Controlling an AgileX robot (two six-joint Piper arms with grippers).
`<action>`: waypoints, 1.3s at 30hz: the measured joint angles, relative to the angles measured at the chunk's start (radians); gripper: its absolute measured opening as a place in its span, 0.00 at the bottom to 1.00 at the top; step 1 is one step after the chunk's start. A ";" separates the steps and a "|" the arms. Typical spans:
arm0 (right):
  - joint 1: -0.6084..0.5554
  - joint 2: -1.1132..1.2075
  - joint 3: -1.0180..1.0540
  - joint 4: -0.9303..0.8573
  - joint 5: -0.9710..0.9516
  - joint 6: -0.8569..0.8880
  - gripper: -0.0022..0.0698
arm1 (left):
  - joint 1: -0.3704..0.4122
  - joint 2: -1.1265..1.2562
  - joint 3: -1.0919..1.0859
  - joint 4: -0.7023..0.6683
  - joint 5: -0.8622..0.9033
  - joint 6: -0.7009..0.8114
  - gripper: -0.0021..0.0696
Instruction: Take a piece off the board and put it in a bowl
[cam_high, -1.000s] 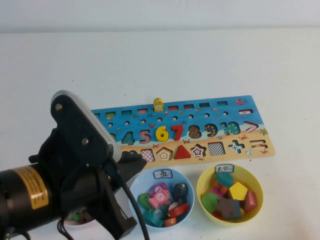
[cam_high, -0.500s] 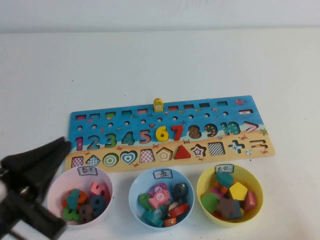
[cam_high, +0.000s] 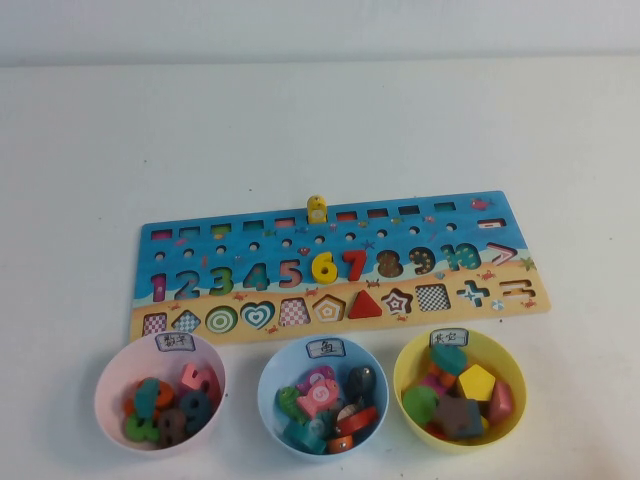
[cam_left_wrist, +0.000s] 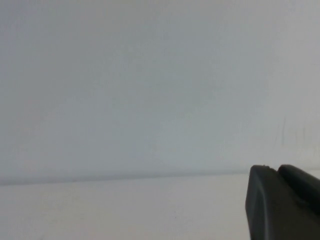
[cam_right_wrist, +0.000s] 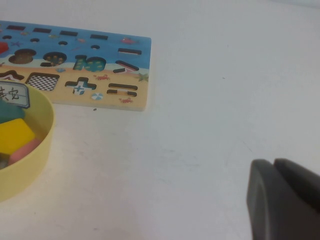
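Presently: item one, long rectangular puzzle board (cam_high: 340, 265), blue upper part over a sandy-tan strip, flat on the white table (cam_high: 320, 130). Its pentagon cut-out stands vacant beside the red triangle.

Item two, small flat yellow pentagon block (cam_high: 477, 382), lying inside the round yellow plastic bowl (cam_high: 459, 434) with white rim label, among teal, green, grey and pink shapes. Judged: the transfer looks complete.

Item three, light-blue plastic bowl (cam_high: 322, 443) and pink plastic bowl (cam_high: 160, 440), both filled, just beside one another along the board's near edge.

Item four, left tool (cam_left_wrist: 282, 202): absent from the high view; its wrist camera shows only a dark fingertip against bare table and wall. Its fingers are shut.

Item five, right tool (cam_right_wrist: 282, 200): also outside the high view, low over open table, well apart from the yellow bowl's outer side. Fingers shut.

Risk: a returning arm sweeping low could clip a bowl rim and spill pieces.
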 joint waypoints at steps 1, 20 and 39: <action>0.000 0.000 0.000 0.000 0.000 0.000 0.01 | 0.003 -0.005 0.000 0.000 0.008 -0.005 0.03; 0.000 0.000 0.000 0.000 0.000 0.000 0.01 | 0.005 -0.014 0.004 0.062 0.560 -0.024 0.03; 0.000 0.000 0.000 0.000 0.000 0.000 0.01 | 0.005 -0.014 0.004 0.062 0.560 -0.024 0.03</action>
